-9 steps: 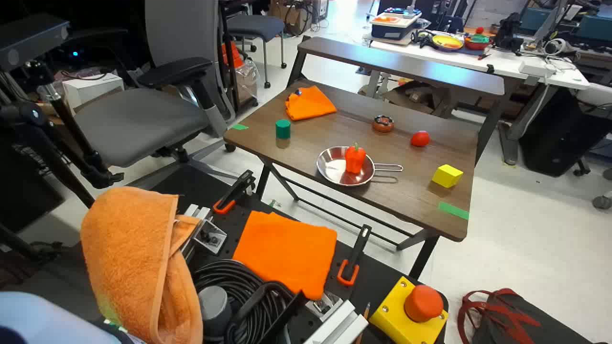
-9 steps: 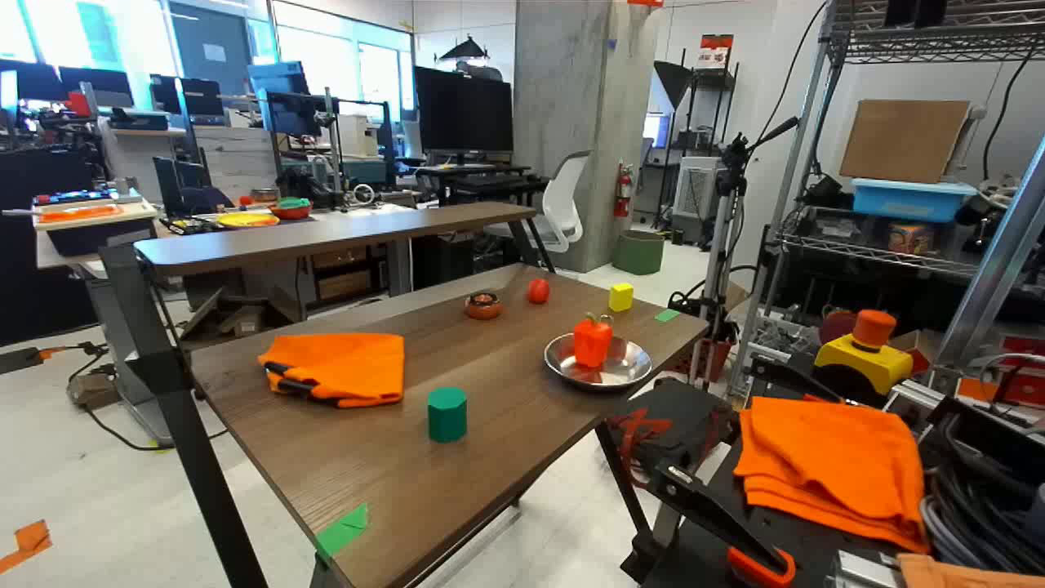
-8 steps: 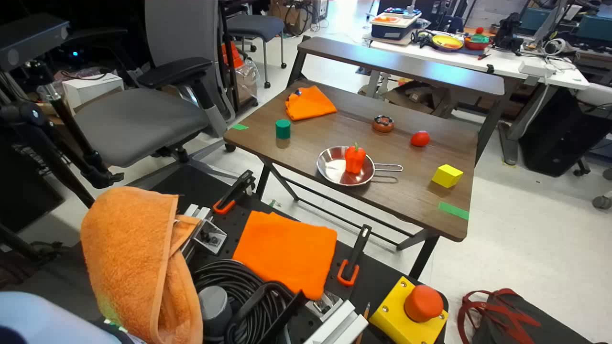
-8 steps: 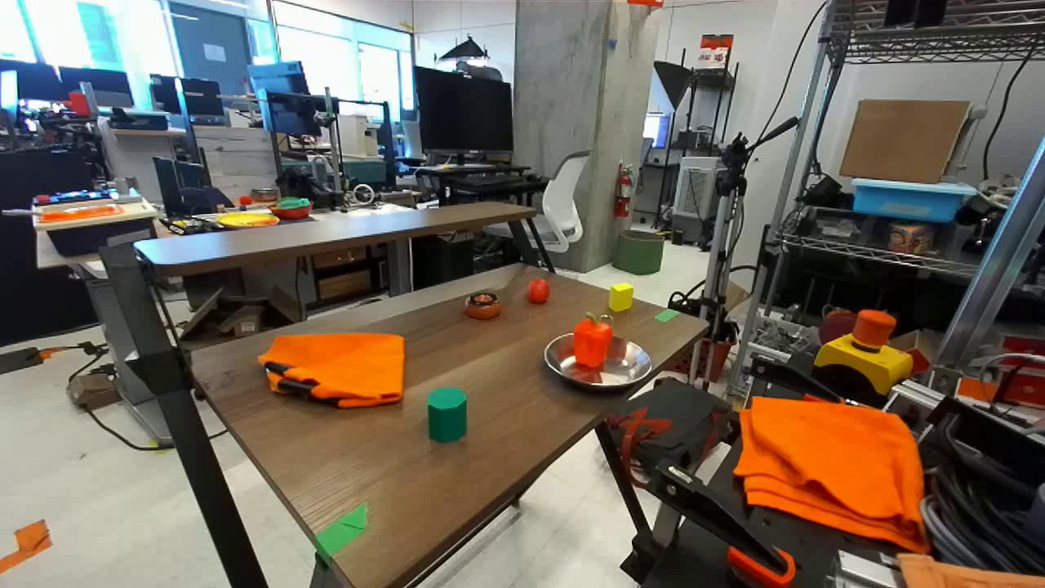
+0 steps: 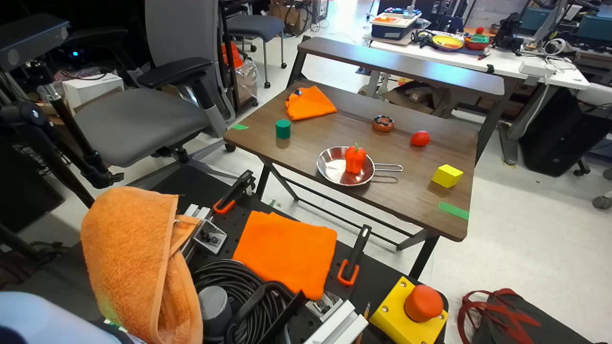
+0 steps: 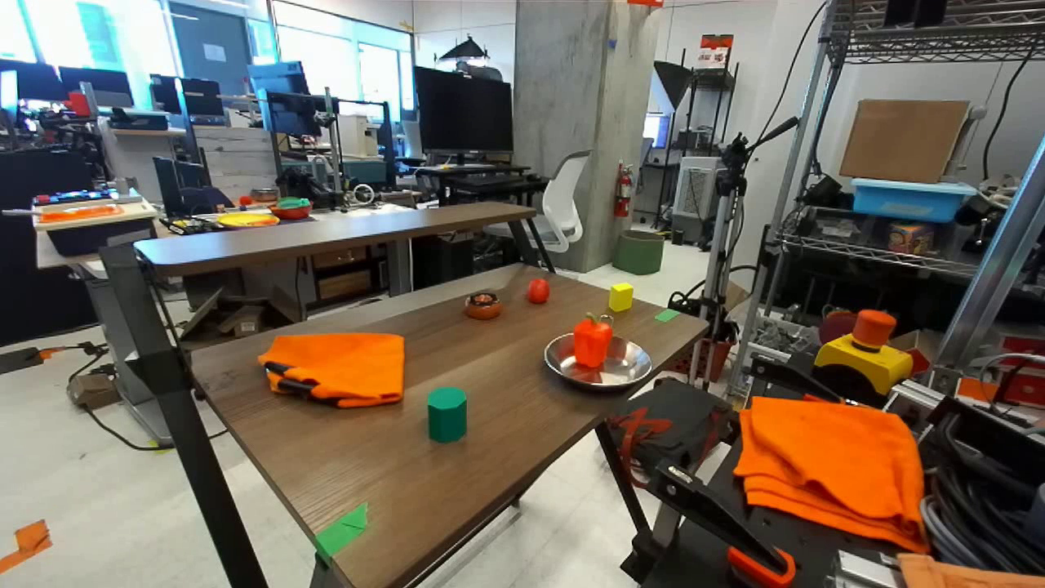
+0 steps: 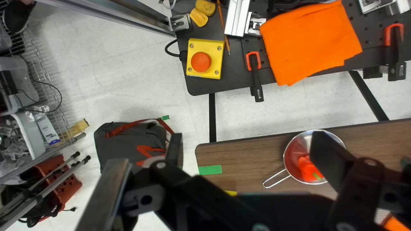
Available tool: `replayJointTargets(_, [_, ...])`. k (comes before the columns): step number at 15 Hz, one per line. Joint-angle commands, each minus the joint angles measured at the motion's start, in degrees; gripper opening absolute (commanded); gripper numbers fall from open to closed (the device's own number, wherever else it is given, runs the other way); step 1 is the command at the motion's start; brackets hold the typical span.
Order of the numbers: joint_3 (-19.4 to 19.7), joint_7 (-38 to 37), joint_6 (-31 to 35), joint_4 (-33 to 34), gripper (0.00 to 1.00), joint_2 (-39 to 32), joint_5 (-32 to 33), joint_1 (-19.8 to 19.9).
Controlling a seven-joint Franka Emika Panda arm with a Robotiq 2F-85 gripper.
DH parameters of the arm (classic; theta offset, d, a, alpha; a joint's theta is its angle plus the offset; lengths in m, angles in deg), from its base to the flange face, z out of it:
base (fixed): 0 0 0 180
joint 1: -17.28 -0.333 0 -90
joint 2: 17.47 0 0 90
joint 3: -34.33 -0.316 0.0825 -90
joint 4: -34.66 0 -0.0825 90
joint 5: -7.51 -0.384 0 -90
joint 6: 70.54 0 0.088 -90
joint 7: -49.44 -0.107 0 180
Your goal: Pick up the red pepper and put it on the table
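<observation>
The red pepper, orange-red with a green stem, stands in a small steel pan in both exterior views: pepper point(image 5: 355, 160) and pan point(image 5: 331, 165), pepper point(image 6: 592, 345) and pan point(image 6: 627, 366). The pan rests on the brown table point(image 5: 306, 148) near its front edge. In the wrist view my gripper point(image 7: 247, 144) is open and empty, with its fingers wide apart, high above the table point(image 7: 240, 157). The pepper point(image 7: 306, 166) and pan point(image 7: 290, 154) appear by the right finger, which hides part of both. The gripper is out of view in the first exterior view; in the second its fingertips show at the top edge.
On the table stand a green cylinder point(image 5: 283, 129), an orange cloth point(image 5: 310, 103), a small brown round bowl point(image 5: 383, 124), a red tomato-like ball point(image 5: 420, 139) and a yellow block point(image 5: 447, 176). A raised shelf point(image 6: 343, 237) runs along the table's back. A yellow-and-red stop button point(image 7: 205, 59) sits nearby.
</observation>
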Motion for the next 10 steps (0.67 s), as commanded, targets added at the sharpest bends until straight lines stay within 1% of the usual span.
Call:
replayJointTargets(1, [0.6, -0.4, -0.2, 0.1, 1.00, 0.0, 0.3, -0.8])
replayJointTargets(3, [0.6, -0.4, -0.2, 0.1, 1.00, 0.0, 0.3, -0.8])
replayJointTargets(6, [0.2, -2.2, 2.8, -0.2, 1.00, -1.6, 0.1, -1.1])
replayJointTargets(10, [-0.4, -5.6, 11.5, -1.3, 1.00, -5.5, -0.1, -1.4])
